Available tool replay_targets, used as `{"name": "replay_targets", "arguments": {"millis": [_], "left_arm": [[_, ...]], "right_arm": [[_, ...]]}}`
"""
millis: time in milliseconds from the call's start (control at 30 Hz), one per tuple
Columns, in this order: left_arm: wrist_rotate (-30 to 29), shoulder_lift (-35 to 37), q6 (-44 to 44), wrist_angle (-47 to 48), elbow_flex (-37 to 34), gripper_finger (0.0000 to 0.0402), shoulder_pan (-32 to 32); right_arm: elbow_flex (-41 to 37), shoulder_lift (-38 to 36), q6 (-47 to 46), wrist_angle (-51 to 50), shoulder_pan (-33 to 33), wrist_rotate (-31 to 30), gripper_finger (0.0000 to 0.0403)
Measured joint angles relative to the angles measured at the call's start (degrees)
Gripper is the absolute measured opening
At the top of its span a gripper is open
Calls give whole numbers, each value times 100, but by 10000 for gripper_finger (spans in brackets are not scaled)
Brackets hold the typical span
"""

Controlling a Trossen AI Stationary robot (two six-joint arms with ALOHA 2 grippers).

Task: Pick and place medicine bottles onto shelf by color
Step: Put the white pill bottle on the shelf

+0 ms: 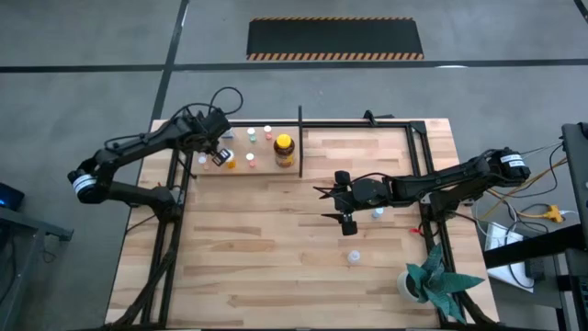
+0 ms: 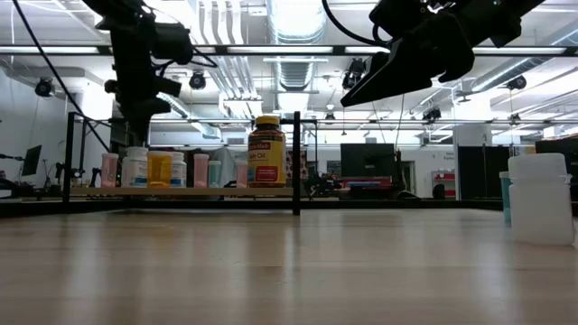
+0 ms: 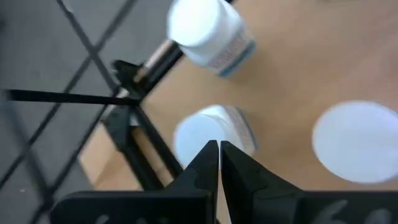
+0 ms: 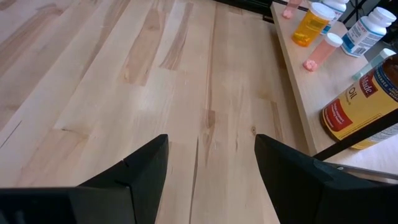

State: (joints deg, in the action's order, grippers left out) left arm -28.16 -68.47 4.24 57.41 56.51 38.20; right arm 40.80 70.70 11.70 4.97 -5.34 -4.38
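The shelf's wooden board [image 1: 265,167] at the table's far left carries several small medicine bottles and the amber jar [image 1: 284,150] with its yellow lid, which stands by the black divider post [image 1: 300,138]. My left gripper [image 1: 219,156] is shut over the board's left end, its fingertips [image 3: 219,158] just above a white bottle [image 3: 211,130]. Another white bottle [image 3: 208,34] and a white cap [image 3: 357,142] are close by. My right gripper [image 1: 335,204] hangs open above mid-table, with nothing between its fingers [image 4: 211,162]. My left gripper slants down from above, its shut fingertips right over the white bottle's cap [image 3: 199,140]. I cannot tell whether they touch it.
A pale blue bottle [image 1: 378,214] stands on the table under my right arm, and a white one [image 1: 353,256] stands nearer the front. A potted green plant [image 1: 427,280] sits at the near right corner. The black frame tubes [image 1: 423,156] run along the table's far and right sides.
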Motion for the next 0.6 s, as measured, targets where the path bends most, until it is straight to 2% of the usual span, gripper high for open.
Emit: {"name": "replay_targets", "arguments": {"millis": [200,500,600], "left_arm": [[-1018,0,-38,-109,8,0,20],[-965,2,-64,-595,-331,0,20],[-739,2,-47,-595,-344,0,20]], "right_arm": [[0,0,8,0,0,0,231],[0,0,3,-2,0,0,231],[0,0,-7,0,0,0,231]]}}
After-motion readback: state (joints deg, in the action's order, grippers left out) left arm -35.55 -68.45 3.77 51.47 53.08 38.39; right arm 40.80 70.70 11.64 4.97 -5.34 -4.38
